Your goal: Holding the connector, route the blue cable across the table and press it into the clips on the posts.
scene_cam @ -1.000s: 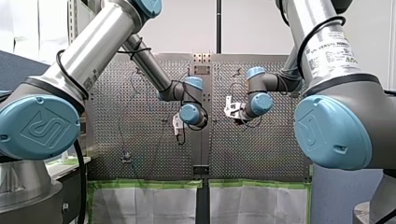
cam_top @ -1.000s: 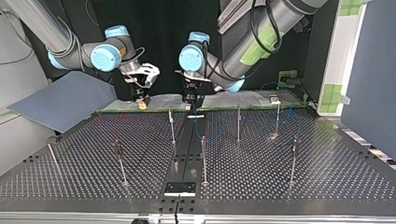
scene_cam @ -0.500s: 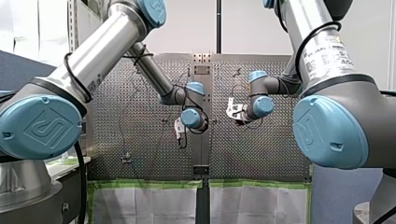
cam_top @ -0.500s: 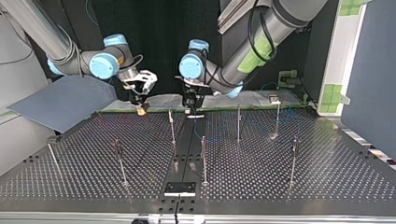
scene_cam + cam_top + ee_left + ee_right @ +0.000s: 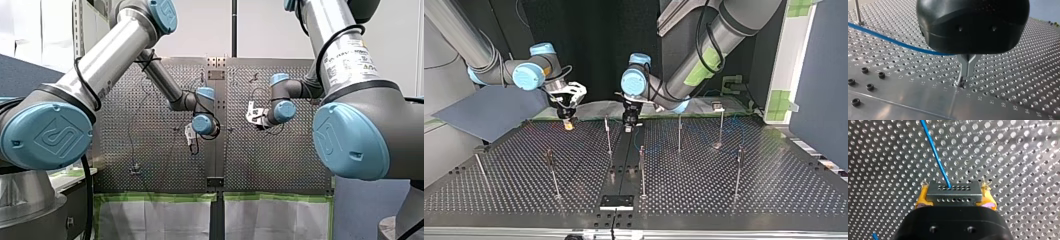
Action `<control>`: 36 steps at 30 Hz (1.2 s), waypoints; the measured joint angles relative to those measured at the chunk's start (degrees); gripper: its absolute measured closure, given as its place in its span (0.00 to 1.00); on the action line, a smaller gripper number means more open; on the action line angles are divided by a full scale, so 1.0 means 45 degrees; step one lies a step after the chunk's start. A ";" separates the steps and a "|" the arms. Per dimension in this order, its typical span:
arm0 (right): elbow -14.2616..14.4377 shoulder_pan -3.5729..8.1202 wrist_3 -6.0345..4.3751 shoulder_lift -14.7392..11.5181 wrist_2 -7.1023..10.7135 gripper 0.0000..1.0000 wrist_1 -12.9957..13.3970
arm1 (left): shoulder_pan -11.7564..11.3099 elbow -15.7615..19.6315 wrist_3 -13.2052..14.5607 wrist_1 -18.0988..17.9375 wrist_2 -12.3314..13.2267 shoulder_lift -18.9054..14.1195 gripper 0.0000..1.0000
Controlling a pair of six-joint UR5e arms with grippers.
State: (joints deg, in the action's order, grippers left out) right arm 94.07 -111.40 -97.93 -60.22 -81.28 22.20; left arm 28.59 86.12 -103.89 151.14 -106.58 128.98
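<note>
Connector point(image 5: 953, 193), a grey block with two rows of small holes, is pinched between the yellow pads point(image 5: 922, 198) of the right end effector point(image 5: 953, 196). Its long axis lies crosswise, spanning the gap from pad to pad, and its holed face points away from the end effector toward the perforated counter point(image 5: 1023, 157). The blue cable point(image 5: 934, 150) leaves that face and runs straight ahead of the fingers over the counter, slanting off to one side.

In the top view this end effector hangs in the upper left of the frame, its pads pointing down, just above the far edge of the counter and left of the nearest post point(image 5: 608, 135).

The left end effector point(image 5: 961, 82) is black with metal fingers point(image 5: 967, 65). The fingers are pressed together and their tips hang above the counter. The cable comes in from one side, above the counter, and disappears under the black body near the root of the fingers. Whether the fingers catch it cannot be told. In the top view this end effector stands at the upper middle of the frame, pointing straight down, just right of the same post.
</note>
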 joint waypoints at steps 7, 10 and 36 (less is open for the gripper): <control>-0.0156 0.0286 -0.0001 0.0185 0.0091 1.00 0.0008 | -0.0097 -0.0582 0.0217 0.0144 0.0086 0.0573 0.98; -0.0256 0.0360 0.0000 0.0337 0.0151 1.00 0.0013 | -0.0109 -0.0936 0.0265 0.0408 0.0128 0.0789 0.98; -0.0877 0.0809 0.0077 0.0531 0.0463 1.00 -0.0100 | 0.0054 -0.1511 0.0355 0.1902 0.0014 0.0814 0.00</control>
State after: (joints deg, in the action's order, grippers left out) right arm 90.12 -107.76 -97.58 -57.83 -79.20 21.75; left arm 28.83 79.32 -102.29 159.70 -106.51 132.64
